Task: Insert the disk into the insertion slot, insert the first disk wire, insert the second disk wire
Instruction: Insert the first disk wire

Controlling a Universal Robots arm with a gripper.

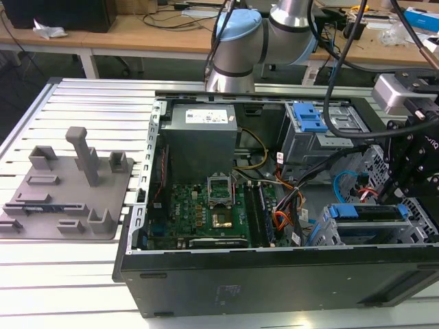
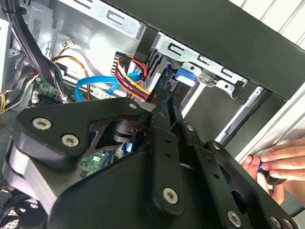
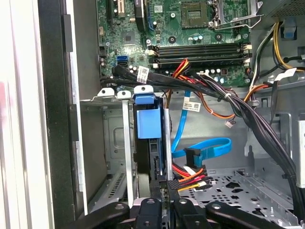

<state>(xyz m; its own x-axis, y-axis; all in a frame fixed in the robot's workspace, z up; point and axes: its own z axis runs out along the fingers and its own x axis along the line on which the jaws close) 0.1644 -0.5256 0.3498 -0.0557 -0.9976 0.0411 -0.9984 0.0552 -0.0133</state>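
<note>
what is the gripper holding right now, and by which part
The gripper looks shut on the first disk wire, the red-and-dark bundle. It pinches the wire at its small black connector end, right beside the disk in its blue caddy.

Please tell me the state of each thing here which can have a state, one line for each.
computer case: side open.
disk: seated on edge in the insertion slot.
first disk wire: black connector at the disk's end, by the gripper.
second disk wire: looped; plugged or not, cannot tell.
</note>
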